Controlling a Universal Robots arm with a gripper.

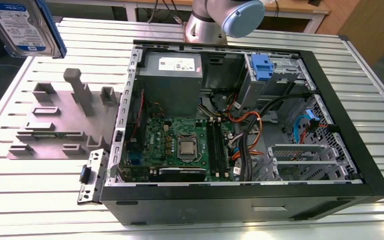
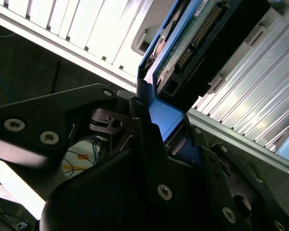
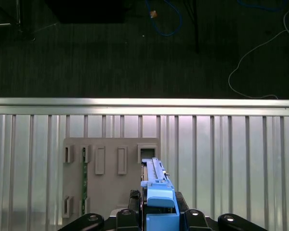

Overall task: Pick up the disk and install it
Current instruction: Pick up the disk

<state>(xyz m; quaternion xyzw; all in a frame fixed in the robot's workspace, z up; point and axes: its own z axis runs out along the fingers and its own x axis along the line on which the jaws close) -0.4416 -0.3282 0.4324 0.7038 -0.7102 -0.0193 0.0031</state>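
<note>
Pincer (image 2: 163,126) closed on the blue carrier edge of the disk (image 2: 183,53) (drive held edge-on in the first wrist view). Disk hangs above the grey slotted fixture (image 3: 111,187) on the ribbed tabletop (image 3: 231,163), toward the exterior view's left of the open computer case (image 1: 245,125).

Lab, slatted alu bench (image 1: 45,200), open PC case (image 1: 212,206)
</note>
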